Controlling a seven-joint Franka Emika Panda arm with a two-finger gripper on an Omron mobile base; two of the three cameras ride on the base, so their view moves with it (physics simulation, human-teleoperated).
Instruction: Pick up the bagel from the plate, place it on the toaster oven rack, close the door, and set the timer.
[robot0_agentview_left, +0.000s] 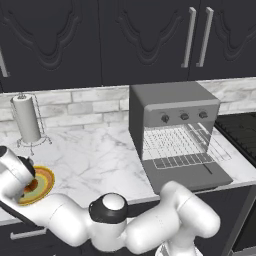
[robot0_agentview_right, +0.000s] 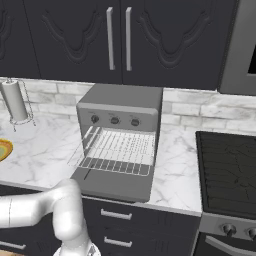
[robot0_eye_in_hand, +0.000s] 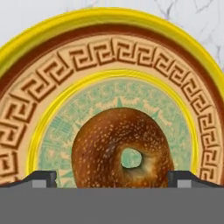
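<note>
A marble counter (robot0_agentview_left: 95, 155) is seen below tall black cabinets (robot0_agentview_left: 125, 35), with a grey brick backsplash (robot0_agentview_left: 85, 107) between them. At the counter's left edge in the left base view, the plate (robot0_agentview_left: 45, 181) is set flat, with yellow, orange and brown rings showing; most of it is covered by the white arm's wrist (robot0_agentview_left: 17, 175), which is bent down over it. In the right base view only a sliver of the plate (robot0_agentview_right: 4, 148) is seen at the left edge.

In the hand view, the plate (robot0_eye_in_hand: 43, 87) is seen from close above: a yellow rim, a brown ring, a tan band with a key pattern, and a pale green centre. The bagel (robot0_eye_in_hand: 109, 140) is laid on that green centre, brown and speckled, its small hole off to the right. The gripper (robot0_eye_in_hand: 112, 178) is held just over it, and its two dark fingertips (robot0_eye_in_hand: 41, 178) are spread wide, one at each side of the bagel, with a gap seen between only the left tip and the crust.

Well to the right, the toaster oven (robot0_agentview_left: 172, 112) is placed on the counter, with three knobs (robot0_agentview_left: 184, 116) across its front. Its door (robot0_agentview_left: 192, 174) is folded down flat, and the rack (robot0_agentview_left: 177, 145) is drawn partly out over it. A paper towel roll (robot0_agentview_left: 26, 119) is stood upright in a wire holder near the wall. A black stovetop (robot0_agentview_right: 225, 172) is set to the oven's right.
</note>
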